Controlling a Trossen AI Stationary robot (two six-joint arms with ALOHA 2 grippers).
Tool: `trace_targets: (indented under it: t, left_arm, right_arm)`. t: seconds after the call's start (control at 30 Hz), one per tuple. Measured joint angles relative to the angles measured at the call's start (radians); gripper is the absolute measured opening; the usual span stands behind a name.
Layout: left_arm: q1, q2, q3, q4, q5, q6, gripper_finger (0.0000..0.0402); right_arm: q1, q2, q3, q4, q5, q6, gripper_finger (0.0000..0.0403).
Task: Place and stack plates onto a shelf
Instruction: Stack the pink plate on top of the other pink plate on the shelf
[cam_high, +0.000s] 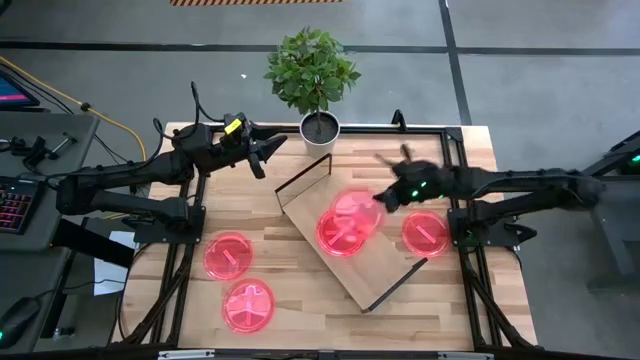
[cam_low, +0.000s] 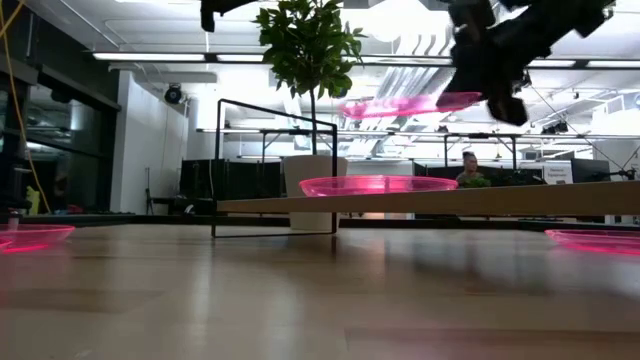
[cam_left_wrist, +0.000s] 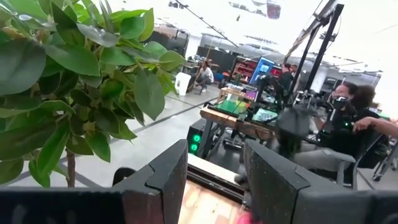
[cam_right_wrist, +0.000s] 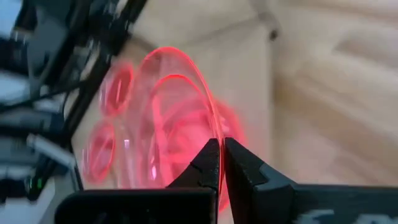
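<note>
My right gripper (cam_high: 388, 199) is over the shelf (cam_high: 385, 270), shut on a translucent pink-red plate (cam_high: 353, 207) that floats above the board in the low view (cam_low: 400, 104). A second plate (cam_high: 338, 236) lies flat on the shelf board (cam_low: 378, 185) just below it. Another plate (cam_high: 425, 232) rests on the table by the shelf's right side. Two more plates (cam_high: 228, 255) (cam_high: 248, 305) lie on the table to the left. My left gripper (cam_high: 265, 150) is open and raised near the plant, touching nothing. My right gripper pinches the held plate's rim (cam_right_wrist: 211, 134) between its two shut fingers (cam_right_wrist: 208, 163), on the plate's right-hand side. The fingers reach in from the table's right, slanting downward. The plate is lifted clear above the shelf, close to level, only slightly tilted (cam_low: 400, 104).
A potted plant (cam_high: 314, 75) stands at the table's far edge, close to my left gripper. Black wire frames (cam_high: 303, 176) (cam_high: 398, 286) rise at both short ends of the shelf. People sit in the room beyond the table (cam_left_wrist: 348, 118).
</note>
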Motion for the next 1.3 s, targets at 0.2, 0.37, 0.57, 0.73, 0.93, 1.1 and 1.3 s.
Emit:
trace_targets:
  t: [0.2, 0.37, 0.57, 0.73, 0.93, 1.1, 1.3]
  left_arm:
    - [0.000, 0.000, 0.000, 0.001, 0.000, 0.000, 0.0150]
    - [0.000, 0.000, 0.000, 0.001, 0.000, 0.000, 0.0150]
    - [0.000, 0.000, 0.000, 0.000, -0.001, 0.000, 0.0150]
    - [0.000, 0.000, 0.000, 0.000, -0.001, 0.000, 0.0149]
    - [0.000, 0.000, 0.000, 0.000, 0.000, 0.000, 0.0149]
    - [0.000, 0.000, 0.000, 0.000, -0.001, 0.000, 0.0147]
    - [0.000, 0.000, 0.000, 0.000, -0.001, 0.000, 0.0147]
  right_arm:
    - [0.099, 0.194, 0.000, 0.177, 0.017, 0.011, 0.0000]
    - [0.119, 0.296, 0.000, 0.236, 0.090, 0.050, 0.0000]
    - [0.122, 0.325, 0.000, 0.235, 0.090, 0.053, 0.0000]
    - [0.134, 0.325, 0.000, 0.212, 0.113, 0.034, 0.0000]
    - [0.132, 0.325, 0.000, 0.207, 0.129, 0.030, 0.0000]
    - [0.132, 0.325, 0.000, 0.207, 0.098, 0.028, 0.0006]
    - [0.132, 0.325, 0.000, 0.207, 0.082, 0.047, 0.0088]
